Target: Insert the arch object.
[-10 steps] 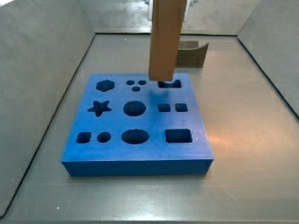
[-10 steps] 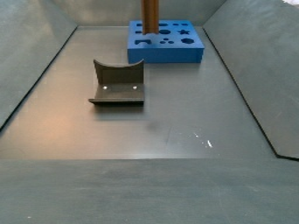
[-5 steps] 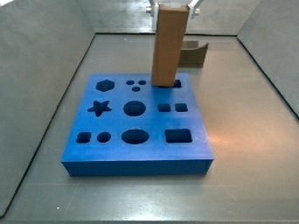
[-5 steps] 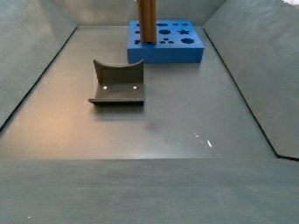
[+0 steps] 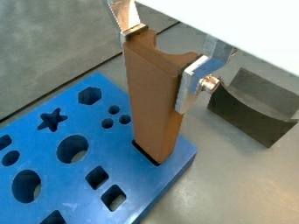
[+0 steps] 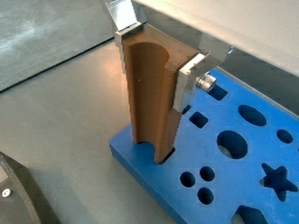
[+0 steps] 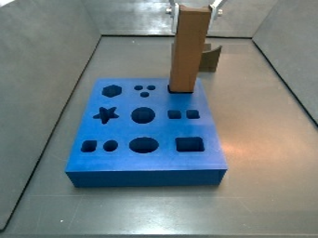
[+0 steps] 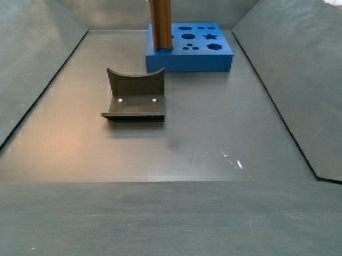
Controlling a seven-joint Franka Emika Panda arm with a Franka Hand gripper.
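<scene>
The arch object is a tall tan-brown prism standing upright with its lower end at the mouth of a hole at the far edge of the blue board. It shows in both wrist views, with a curved groove down one face, and in a side view. My gripper is at the prism's top, its silver fingers pressed on opposite sides; it also shows in a wrist view and in a side view. The board also shows in other views.
A short dark grey-brown block with a curved notch lies on the floor apart from the board; it shows behind the prism in a side view and in both wrist views. Grey walls enclose the floor.
The arch object has come down with my gripper, and its lower end now sits at the mouth of the board's hole. The dark block has not moved.
</scene>
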